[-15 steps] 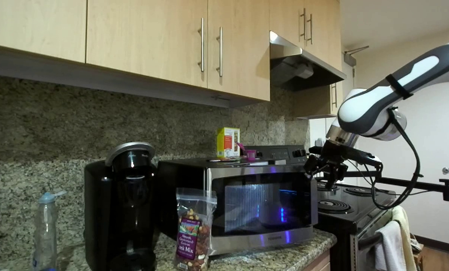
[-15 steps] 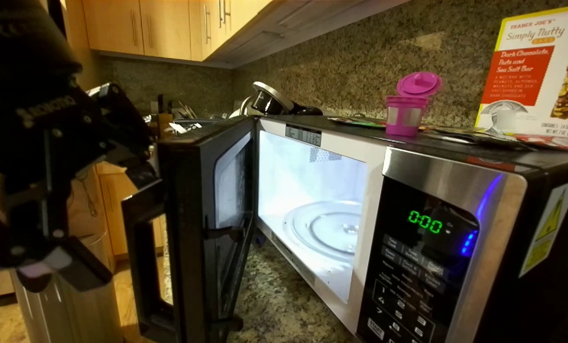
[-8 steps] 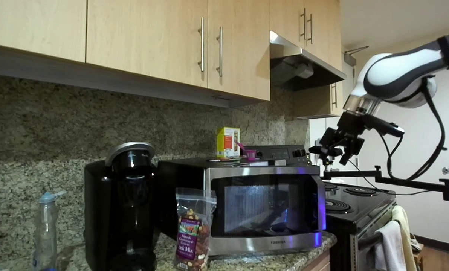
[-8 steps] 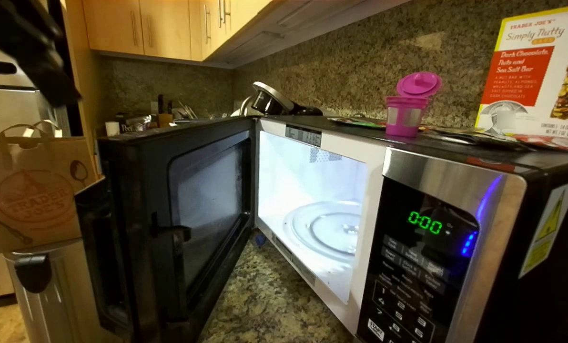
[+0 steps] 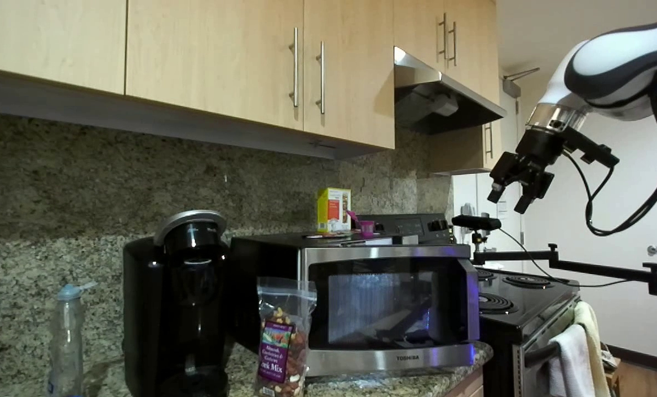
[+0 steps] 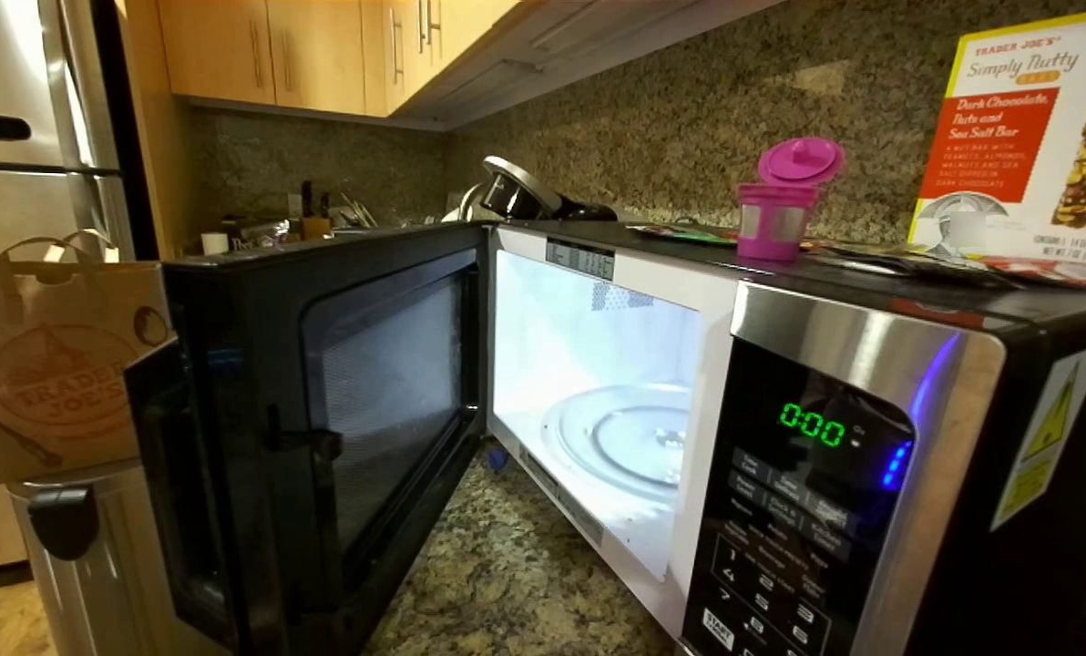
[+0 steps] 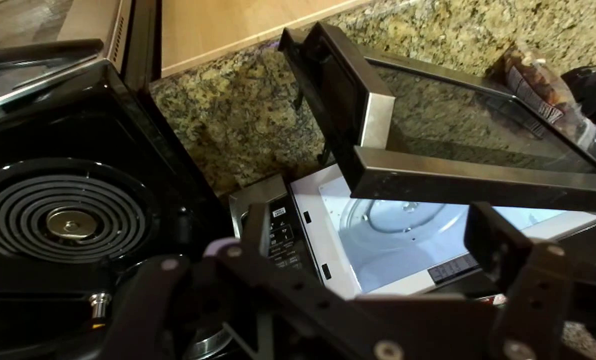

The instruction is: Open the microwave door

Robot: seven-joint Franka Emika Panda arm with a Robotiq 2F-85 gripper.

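Note:
The microwave door stands swung well open. Its silver frame and dark glass window (image 5: 383, 303) show in an exterior view, and its dark inner side (image 6: 388, 401) shows in an exterior view. In the wrist view its frame (image 7: 478, 185) lies ahead of the fingers. The lit microwave cavity (image 6: 589, 364) with its glass turntable is exposed. My gripper (image 5: 506, 203) is open and empty, up and to the right of the door in an exterior view, apart from it. Its spread fingers (image 7: 368, 220) also show in the wrist view.
A bag of trail mix (image 5: 284, 342) and a black coffee maker (image 5: 177, 309) stand beside the microwave. A black camera on a mount (image 5: 476, 222) sits below my gripper. The stove (image 5: 521, 303) is at the right. A pink cup (image 6: 773, 219) and a box (image 6: 1008, 137) stand on top.
My gripper has moved up and away from the door, leaving an exterior view. The door has swung wider open, showing more of its inner side.

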